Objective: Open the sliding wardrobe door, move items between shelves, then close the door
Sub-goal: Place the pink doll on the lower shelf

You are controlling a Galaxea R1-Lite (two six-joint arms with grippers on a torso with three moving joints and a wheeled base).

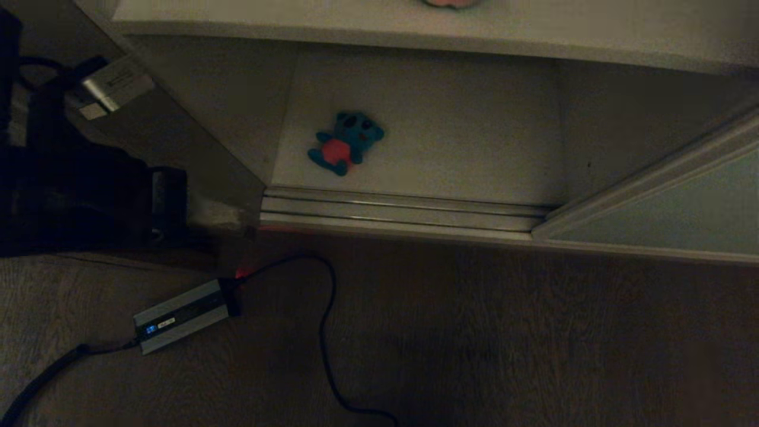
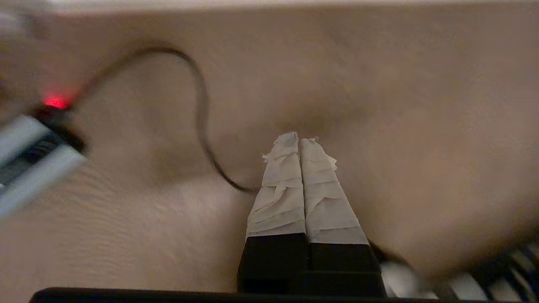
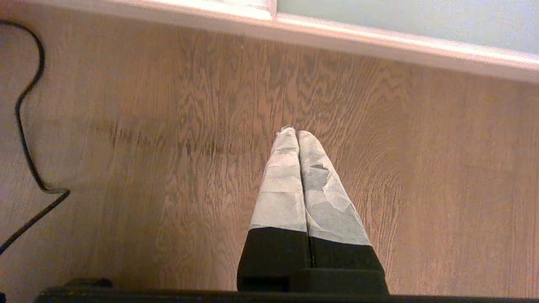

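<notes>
The small teal plush toy (image 1: 345, 143) with a red-pink belly lies on the lowest off-white shelf (image 1: 462, 142) inside the open wardrobe. A sliver of a pink toy (image 1: 450, 3) shows on the shelf above (image 1: 593, 35). The pale grey-green sliding door (image 1: 670, 207) stands slid to the right. Only my left arm shows in the head view. My left gripper (image 2: 300, 141) is shut and empty over the wood floor, beside a black cable (image 2: 202, 113). My right gripper (image 3: 297, 134) is also shut and empty, hanging over the floor near the door's bottom rail (image 3: 379, 40).
A ribbed metal floor track (image 1: 403, 213) runs along the wardrobe's front. A silver power adapter (image 1: 181, 316) with a black cable (image 1: 325, 332) lies on the wood floor at left. My left arm hangs by the side panel (image 1: 178, 136).
</notes>
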